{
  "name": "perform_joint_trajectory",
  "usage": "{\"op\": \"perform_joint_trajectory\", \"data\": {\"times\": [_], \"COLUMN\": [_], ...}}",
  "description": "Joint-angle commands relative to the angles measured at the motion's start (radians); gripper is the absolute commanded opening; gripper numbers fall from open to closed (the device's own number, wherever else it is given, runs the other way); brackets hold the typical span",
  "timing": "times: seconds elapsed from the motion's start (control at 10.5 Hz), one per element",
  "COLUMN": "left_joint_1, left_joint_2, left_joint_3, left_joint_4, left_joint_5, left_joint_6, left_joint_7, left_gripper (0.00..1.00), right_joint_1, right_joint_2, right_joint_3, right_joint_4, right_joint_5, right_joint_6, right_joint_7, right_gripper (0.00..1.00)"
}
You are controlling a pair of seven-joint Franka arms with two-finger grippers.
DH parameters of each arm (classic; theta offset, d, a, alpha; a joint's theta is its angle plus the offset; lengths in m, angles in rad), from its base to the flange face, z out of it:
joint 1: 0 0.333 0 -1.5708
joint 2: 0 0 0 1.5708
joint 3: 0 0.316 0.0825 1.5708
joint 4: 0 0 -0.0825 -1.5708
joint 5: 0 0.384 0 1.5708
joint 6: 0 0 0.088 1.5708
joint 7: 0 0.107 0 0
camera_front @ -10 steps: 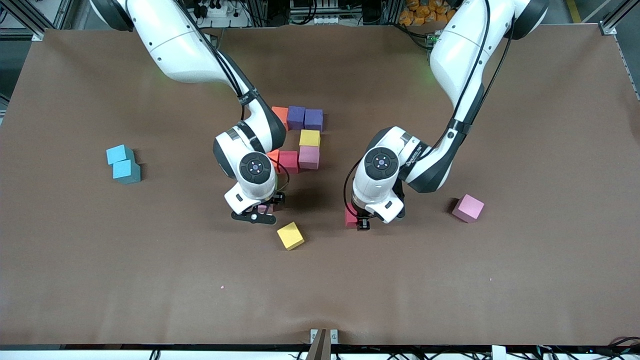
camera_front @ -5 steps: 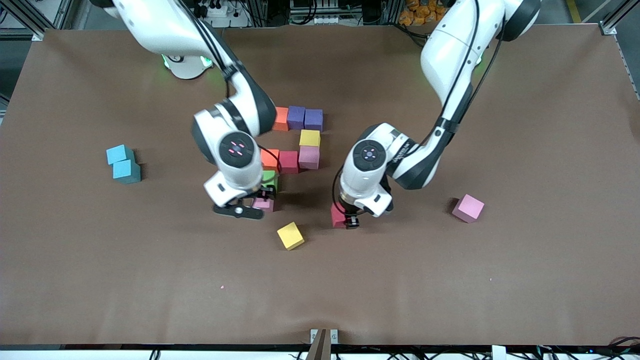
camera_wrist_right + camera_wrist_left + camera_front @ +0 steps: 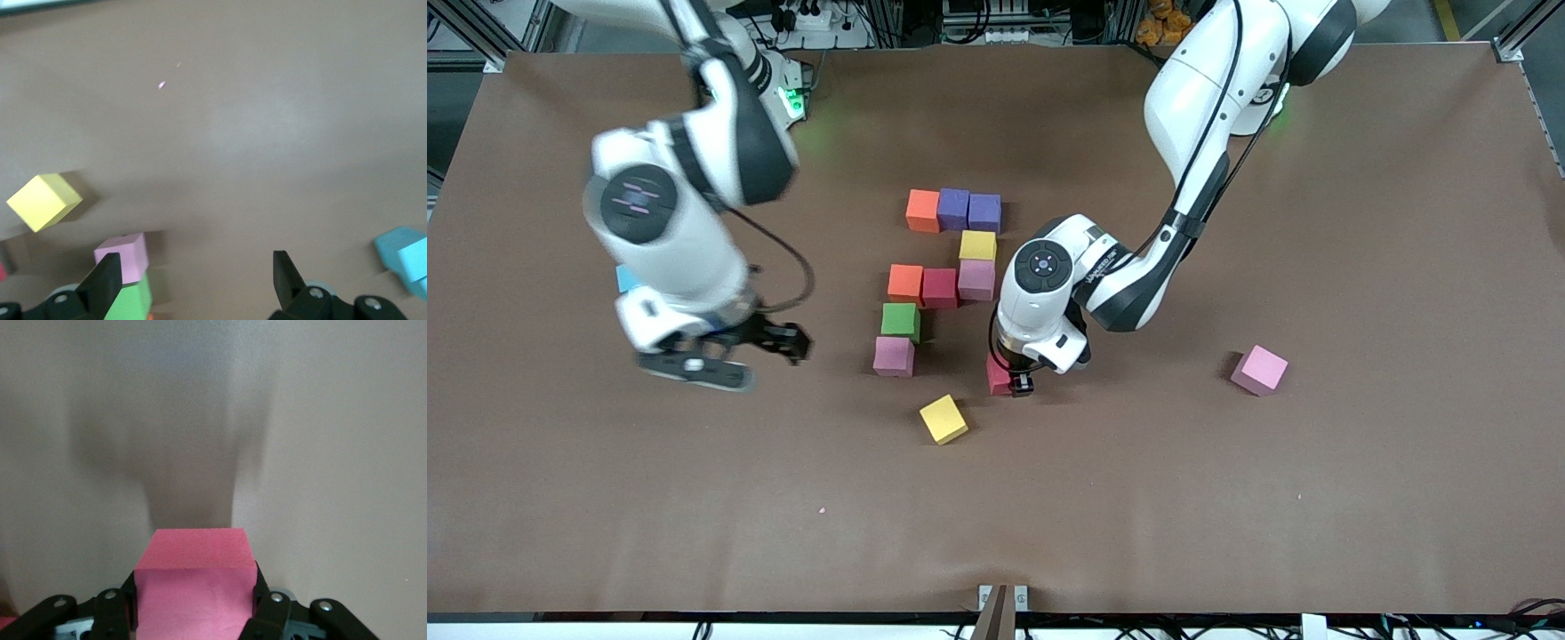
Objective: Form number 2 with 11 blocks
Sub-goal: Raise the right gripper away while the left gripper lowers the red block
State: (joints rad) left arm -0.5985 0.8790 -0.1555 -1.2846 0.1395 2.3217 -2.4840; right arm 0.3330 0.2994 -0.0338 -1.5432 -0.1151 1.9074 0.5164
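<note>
**Left gripper carries a red cube; right gripper empty**

Left gripper, centre of the front view: jaws clenched on a crimson-red matte foam cube, one finger pressed to each side face. Cube and gripper sit low over bare brown table.

Right gripper, centre-left of the front view: jaws spread wide, nothing between them. It hangs in the air over the table; a light-blue foam cube shows at the edge of its arm.

Partly built number 2, just above centre of the frame:
- Top row, edge to edge: orange cube, purple cube, second purple cube.
- Below it, a yellow cube under the second purple one.
- Middle row: second orange cube, second red cube, dusty-pink cube.
- Green cube under the second orange one.
- Second dusty-pink cube just below the green one.

Loose blocks: another yellow cube, turned askew, lower in the frame, between the lowest pink cube and the held red cube. A brighter pink cube lies well apart at centre-right.
</note>
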Motion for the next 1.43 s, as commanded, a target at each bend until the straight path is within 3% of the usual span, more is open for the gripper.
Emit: {"op": "perform_joint_trajectory", "data": {"times": [0.0,0.19,0.57,0.96,1.34], "left_joint_1": [-0.023,-0.015,-0.004,0.014,-0.016], "left_joint_2": [0.02,0.009,-0.005,-0.012,-0.002], "left_joint_3": [0.011,0.011,0.013,0.011,0.008], "left_joint_4": [0.034,0.028,0.028,0.028,0.031], "left_joint_5": [0.008,0.025,0.026,0.029,0.023], "left_joint_6": [0.004,-0.007,-0.007,-0.007,-0.007], "left_joint_7": [-0.016,-0.009,0.004,0.014,0.019], "left_gripper": [0.0,0.0,0.0,0.0,0.0], "right_joint_1": [-0.107,-0.202,-0.323,-0.359,-0.339], "right_joint_2": [-0.072,-0.1,-0.206,-0.357,-0.414], "right_joint_3": [0.017,0.023,0.028,0.028,0.04], "right_joint_4": [-0.049,-0.049,-0.061,-0.196,-0.255], "right_joint_5": [0.02,0.064,0.066,0.066,0.066], "right_joint_6": [-0.013,-0.015,-0.108,-0.09,-0.108], "right_joint_7": [-0.134,-0.153,-0.303,-0.362,-0.362], "right_gripper": [1.0,1.0,1.0,1.0,1.0]}}
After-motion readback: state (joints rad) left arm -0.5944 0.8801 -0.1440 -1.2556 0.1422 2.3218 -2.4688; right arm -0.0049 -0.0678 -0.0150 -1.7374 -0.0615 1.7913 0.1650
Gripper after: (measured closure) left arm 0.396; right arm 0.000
